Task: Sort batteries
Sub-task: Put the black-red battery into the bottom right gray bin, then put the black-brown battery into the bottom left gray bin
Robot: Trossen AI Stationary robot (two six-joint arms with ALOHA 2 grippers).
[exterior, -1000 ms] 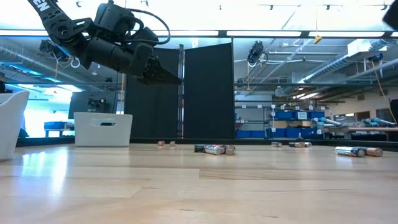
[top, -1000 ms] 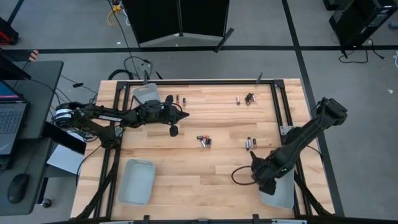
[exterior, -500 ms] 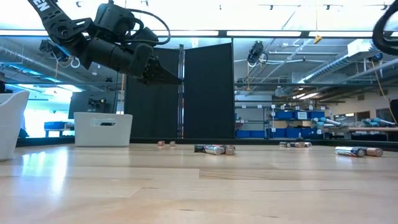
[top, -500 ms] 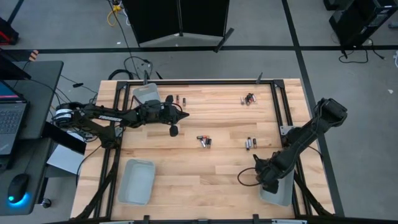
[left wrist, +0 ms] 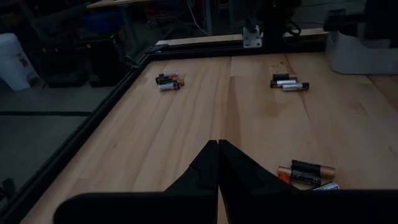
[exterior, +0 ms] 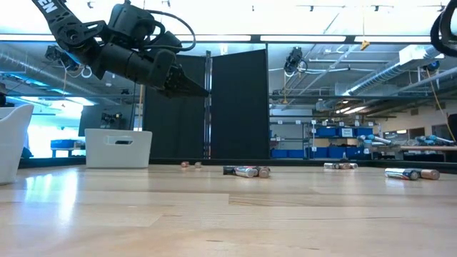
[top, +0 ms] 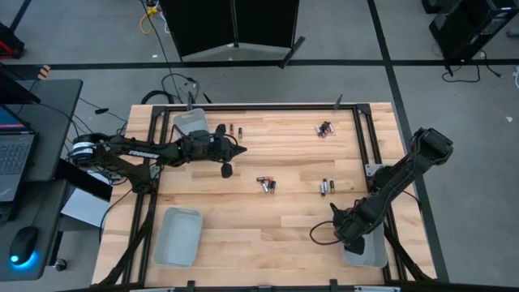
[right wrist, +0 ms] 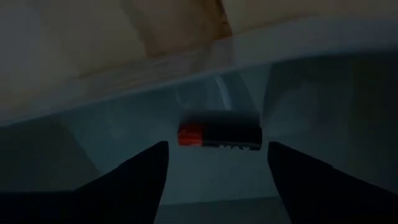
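Small batteries lie in loose groups on the wooden table: a pair (top: 235, 129) at the far left, a cluster (top: 324, 128) at the far right, and two groups (top: 266, 183) (top: 326, 187) in the middle. My right gripper (top: 350, 235) points down into the pale grey tray (top: 371, 253) at the near right. It is open, its fingers on either side of a dark, red-ended battery (right wrist: 219, 135) that lies on its side on the tray floor. My left gripper (top: 241, 148) is shut and empty, held above the far left of the table (left wrist: 217, 149).
Another grey tray (top: 190, 123) stands at the far left beside my left arm. One more (top: 178, 237) stands at the near left. A black frame rail (top: 361, 138) runs along the table's right side. Bare wood lies between the middle batteries and the near edge.
My right gripper has gone down and a little toward the near edge, into the near-right tray. At the far right, one battery has rolled toward the table's right edge and joined the cluster there.
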